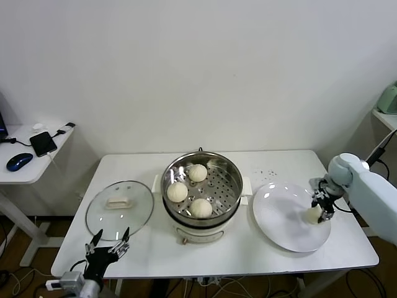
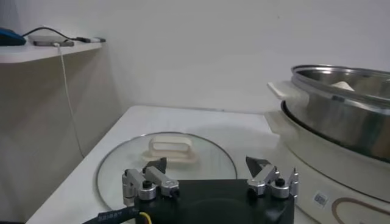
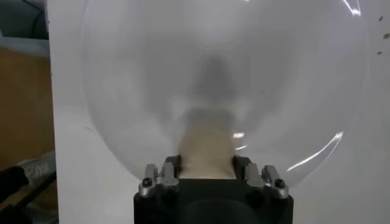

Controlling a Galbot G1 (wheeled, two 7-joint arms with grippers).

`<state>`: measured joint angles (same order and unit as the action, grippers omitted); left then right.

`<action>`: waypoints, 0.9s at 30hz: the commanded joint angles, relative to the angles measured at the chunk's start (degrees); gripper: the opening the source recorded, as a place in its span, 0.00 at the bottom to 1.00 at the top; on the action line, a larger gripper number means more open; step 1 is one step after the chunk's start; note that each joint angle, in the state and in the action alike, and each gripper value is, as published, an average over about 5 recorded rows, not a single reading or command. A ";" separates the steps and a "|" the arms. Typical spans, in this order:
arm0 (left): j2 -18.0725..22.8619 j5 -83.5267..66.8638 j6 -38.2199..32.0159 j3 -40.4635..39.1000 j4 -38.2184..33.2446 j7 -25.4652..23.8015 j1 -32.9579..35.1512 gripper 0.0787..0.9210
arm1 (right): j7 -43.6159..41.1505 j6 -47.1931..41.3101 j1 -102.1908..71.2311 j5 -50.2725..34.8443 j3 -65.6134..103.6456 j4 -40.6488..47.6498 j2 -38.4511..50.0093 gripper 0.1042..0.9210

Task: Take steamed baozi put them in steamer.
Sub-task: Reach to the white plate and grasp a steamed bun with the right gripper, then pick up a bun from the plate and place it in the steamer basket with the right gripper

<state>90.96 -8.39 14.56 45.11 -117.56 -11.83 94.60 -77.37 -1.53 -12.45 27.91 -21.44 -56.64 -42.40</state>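
right arm (image 1: 366, 186): my smooth pale grey-white shell, rounded joint cap, thin black cable behind | right gripper (image 1: 322, 208): black, compact | left gripper (image 2: 210, 176): black body, silver metal knuckles with dark screws, black-tipped fingers (image 2: 259, 164), black cable with yellow core at base

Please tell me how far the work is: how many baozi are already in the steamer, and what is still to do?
Done: three baozi lie on the perforated tray in the steamer. In progress: the right gripper is closing on the last baozi, which sits on the white plate. Left: lift this bun over and place it in the steamer. The left gripper waits open near the glass lid.
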 commanded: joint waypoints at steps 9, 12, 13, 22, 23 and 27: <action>-0.05 1.84 -0.51 -0.49 -0.09 0.55 -1.53 0.88 | -1.49 -13.21 22.54 -22.24 -21.53 -17.17 6.71 0.48; -0.10 2.46 -0.48 -0.70 -0.12 1.04 -1.96 0.88 | -1.07 -17.73 32.08 -31.19 -30.21 -21.36 5.68 0.48; -0.12 2.73 -0.48 -0.77 -0.16 1.19 -2.09 0.88 | -0.79 -19.37 35.39 -33.86 -33.12 -22.48 4.87 0.48; -0.46 3.19 -0.80 -0.79 -1.46 1.71 -2.57 0.88 | 2.65 -29.49 51.76 -50.42 -45.82 -23.08 -8.53 0.48; -0.52 3.15 -0.83 -0.74 -1.55 1.73 -2.58 0.88 | 3.18 -30.02 52.17 -51.19 -46.35 -22.40 -10.07 0.48; -0.66 3.02 -0.90 -0.55 -1.76 1.80 -2.71 0.88 | 5.10 -31.14 51.94 -52.27 -47.62 -19.12 -15.59 0.47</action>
<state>90.40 -5.81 13.72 44.43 -118.90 -10.26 92.16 -74.85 -25.30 27.95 -11.77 -58.62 -75.49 -47.62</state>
